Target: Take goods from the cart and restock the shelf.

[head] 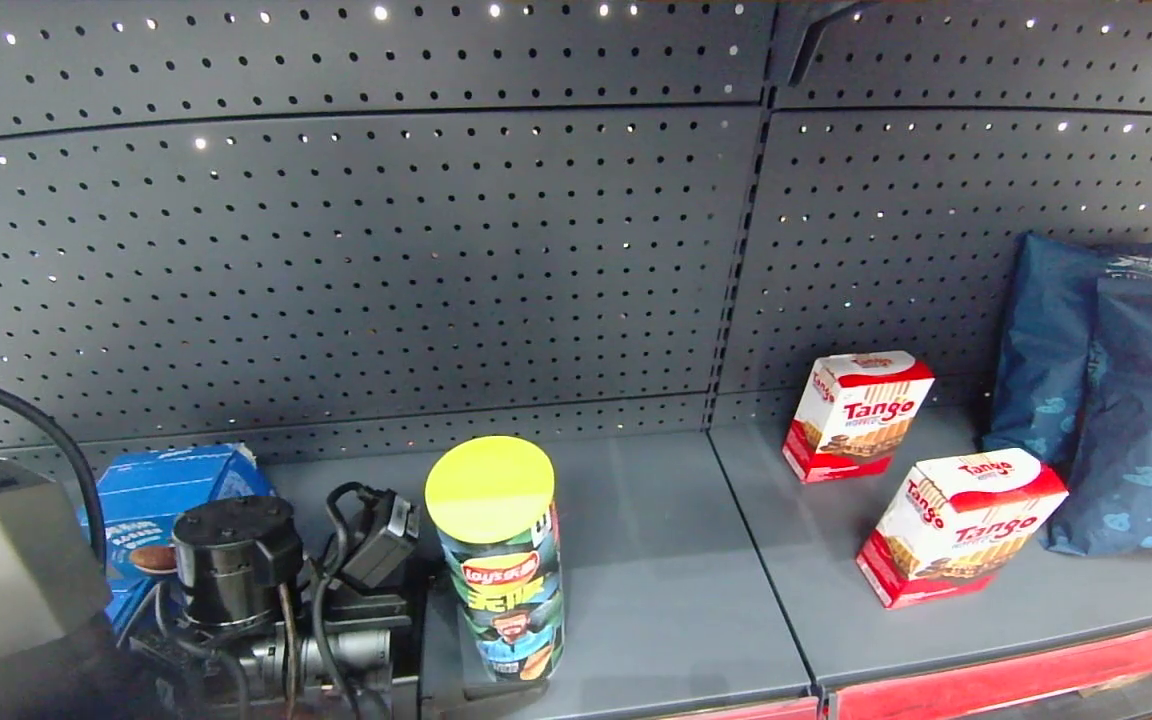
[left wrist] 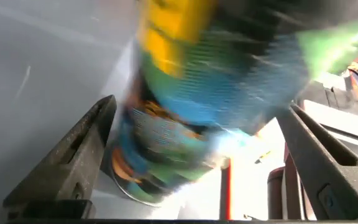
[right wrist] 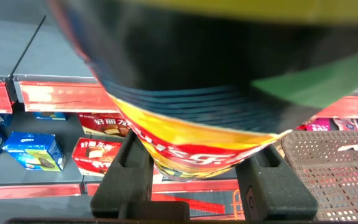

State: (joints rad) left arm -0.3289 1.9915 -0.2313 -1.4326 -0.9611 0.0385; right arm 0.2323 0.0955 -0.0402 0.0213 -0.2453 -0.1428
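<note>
Chips can [head: 498, 560] upright on the shelf [head: 656, 560]
My left jaws are open around it, so I should back straight out; my right jaws grip a second can [right wrist: 216, 93]

left arm [head: 236, 560] — black round joint, grey housing | black cables [head: 48, 428] | left tool [left wrist: 197, 109] — dark angular fingers [left wrist: 73, 162]

can lid [head: 489, 488]: yellow | boxes [head: 856, 415]: red-white | bags [head: 1086, 340]: navy, perhaps patterned

The left gripper [head: 441, 640] sat low on the shelf [head: 656, 560], a yellow-lidded can [head: 501, 560] upright just at its right. A blue cookie box [head: 161, 490] lay behind it. Two wafer boxes [head: 856, 415] and dark blue bags [head: 1076, 340] stood well off to its right.
</note>
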